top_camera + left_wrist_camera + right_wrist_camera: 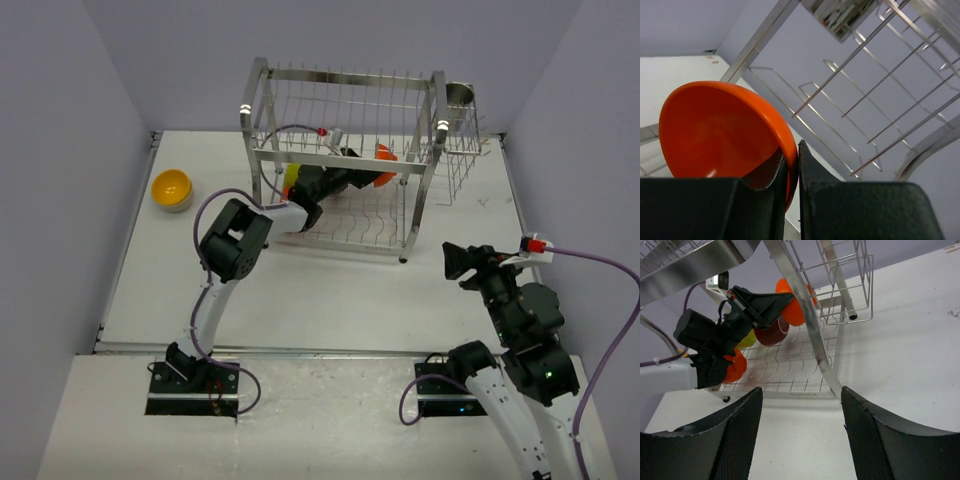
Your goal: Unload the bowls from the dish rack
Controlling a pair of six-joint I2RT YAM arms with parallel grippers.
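Bowls mostly sit in the dish rack: left claw clamps an orange bowl by its rim, others beside it; one yellow bowl lies outside, well apart; right claw gapes empty.

White-and-black arms, purple cables, red tag — right tool black, mesh-textured.

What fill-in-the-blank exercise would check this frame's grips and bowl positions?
1. The left pincer grips the orange bowl by its ___.
2. The right pincer, outside the dish rack, is ___.
3. The lone bowl on the table is ___ inside.
Missing words: rim; open; yellow.
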